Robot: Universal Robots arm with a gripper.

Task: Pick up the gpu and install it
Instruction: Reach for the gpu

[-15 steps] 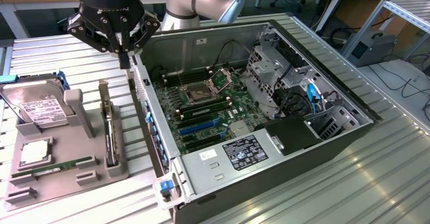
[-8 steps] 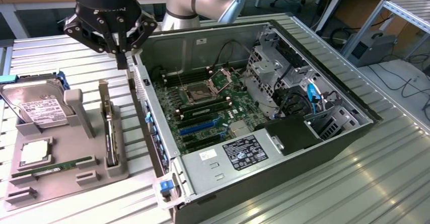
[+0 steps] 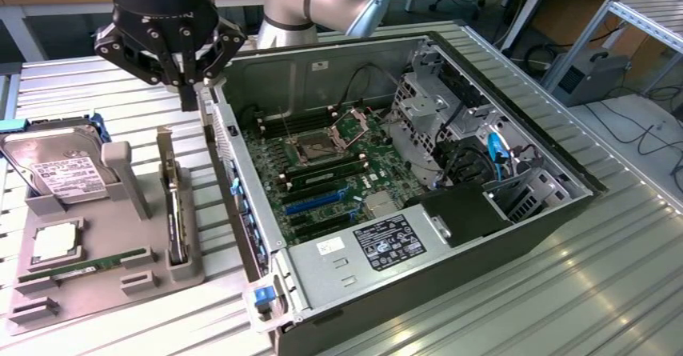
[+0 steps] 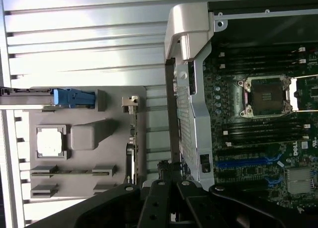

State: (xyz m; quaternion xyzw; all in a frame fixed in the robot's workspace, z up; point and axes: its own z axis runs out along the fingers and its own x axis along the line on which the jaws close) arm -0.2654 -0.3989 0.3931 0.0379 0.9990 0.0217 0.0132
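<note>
Gripper (image 3: 190, 92): fingers pressed together, empty, hanging above the parts tray's (image 3: 64, 302) far end. Gpu (image 3: 173, 212) stands on edge in tray slot, PC case (image 3: 449, 276) side. Judgement: to grab well, centre over card's top edge, jaws across thickness, drop vertical, clear of bracket.

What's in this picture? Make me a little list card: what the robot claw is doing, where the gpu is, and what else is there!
gripper: shut, holding nothing, hanging beside the computer case's edge
gpu: standing on its edge in the gray holder, not picked up yet
gray holder: also carries a hard drive, a processor chip and a memory stick
computer case: lying open, motherboard showing
blue card slots: nothing plugged in
</note>
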